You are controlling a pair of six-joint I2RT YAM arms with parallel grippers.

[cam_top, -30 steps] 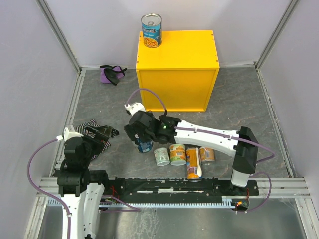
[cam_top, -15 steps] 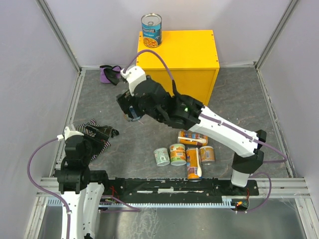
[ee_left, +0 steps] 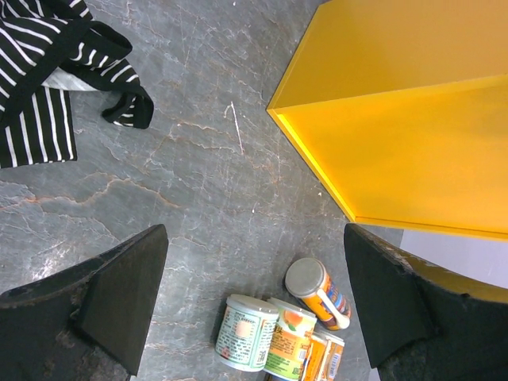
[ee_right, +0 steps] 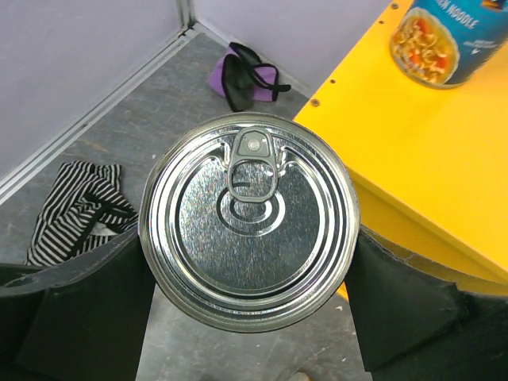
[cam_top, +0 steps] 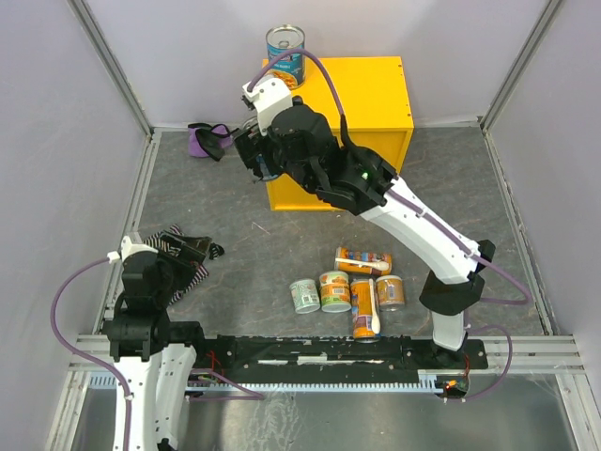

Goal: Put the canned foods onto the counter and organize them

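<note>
Silver-topped can (ee_right: 250, 214) within right hand (ee_right: 248, 308)

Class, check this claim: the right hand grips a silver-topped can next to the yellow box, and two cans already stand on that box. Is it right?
No: only one can stands on the box, as the top view shows. The right hand does grip a silver-topped can next to it.

Yellow cube-shaped box (cam_top: 362, 89): rear centre.
Blue-labelled tin can (cam_top: 285, 45): on box top, far-left corner.
Silver-topped tin can (ee_right: 248, 218): aloft off box's front-left corner.
Purple cloth bundle (cam_top: 208, 139): left of box.
Striped cloth (cam_top: 188, 252): near left.
Five small cans (cam_top: 335, 291): clustered before box.
</note>
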